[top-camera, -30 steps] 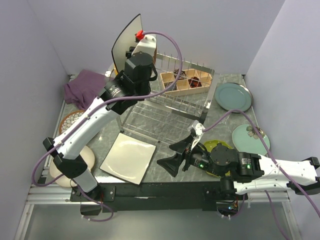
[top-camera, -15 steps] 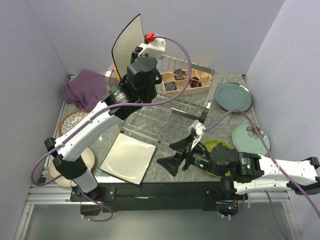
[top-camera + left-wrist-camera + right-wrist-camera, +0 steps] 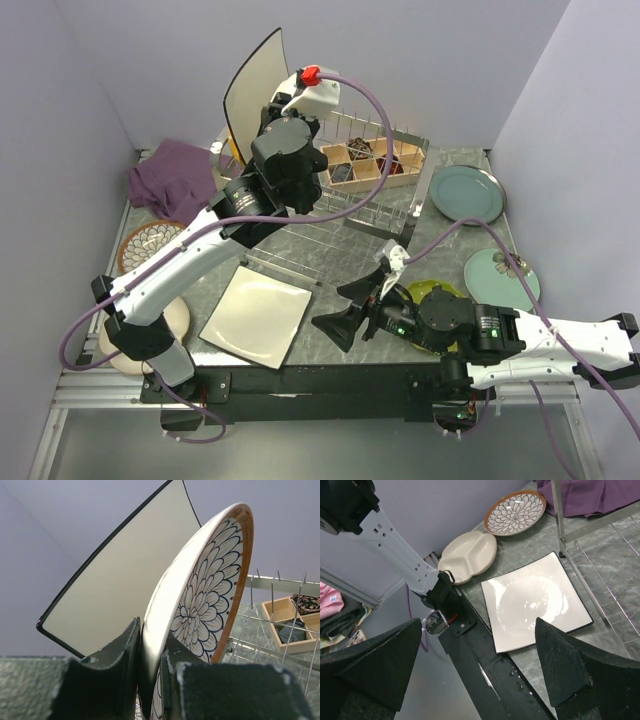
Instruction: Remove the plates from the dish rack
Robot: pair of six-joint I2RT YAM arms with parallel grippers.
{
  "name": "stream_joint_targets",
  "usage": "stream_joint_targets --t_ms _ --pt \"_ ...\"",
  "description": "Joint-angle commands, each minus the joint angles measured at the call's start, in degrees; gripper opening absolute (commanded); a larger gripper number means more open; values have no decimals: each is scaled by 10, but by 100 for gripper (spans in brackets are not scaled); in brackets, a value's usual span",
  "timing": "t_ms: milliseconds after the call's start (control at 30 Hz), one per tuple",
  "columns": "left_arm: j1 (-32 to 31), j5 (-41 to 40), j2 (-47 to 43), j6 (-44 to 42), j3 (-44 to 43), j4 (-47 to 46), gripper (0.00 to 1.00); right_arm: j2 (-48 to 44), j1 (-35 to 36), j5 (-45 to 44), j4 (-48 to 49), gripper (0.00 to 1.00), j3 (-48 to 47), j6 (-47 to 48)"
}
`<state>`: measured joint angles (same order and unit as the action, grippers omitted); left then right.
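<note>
While the left fingers [image 3: 107,672] clamp the patterned plate [image 3: 210,590] beside a cream square plate [image 3: 120,585], the right fingers [image 3: 570,675] stand wide apart

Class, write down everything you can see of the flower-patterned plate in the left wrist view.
The patterned plate is round and glossy, like glazed ceramic: white face with dark blue petals, orange-brown rim. It stands on edge, tilted, its lower part pinched between the fingers of the left gripper. A cream square plate stands close behind; contact cannot be told. The dish rack shows its tines to the right.
</note>
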<state>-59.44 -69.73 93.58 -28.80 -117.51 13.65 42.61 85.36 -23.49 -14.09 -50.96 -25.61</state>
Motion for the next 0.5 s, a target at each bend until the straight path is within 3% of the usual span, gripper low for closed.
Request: stream_joint_targets --t_ms 0,467 --pt "-28 50 -37 76 -46 -77 1 6 3 -6 24 100 -9 14" --pt "-36 110 -70 153 -53 -32 1 24 4 -2 30 100 -17 21"
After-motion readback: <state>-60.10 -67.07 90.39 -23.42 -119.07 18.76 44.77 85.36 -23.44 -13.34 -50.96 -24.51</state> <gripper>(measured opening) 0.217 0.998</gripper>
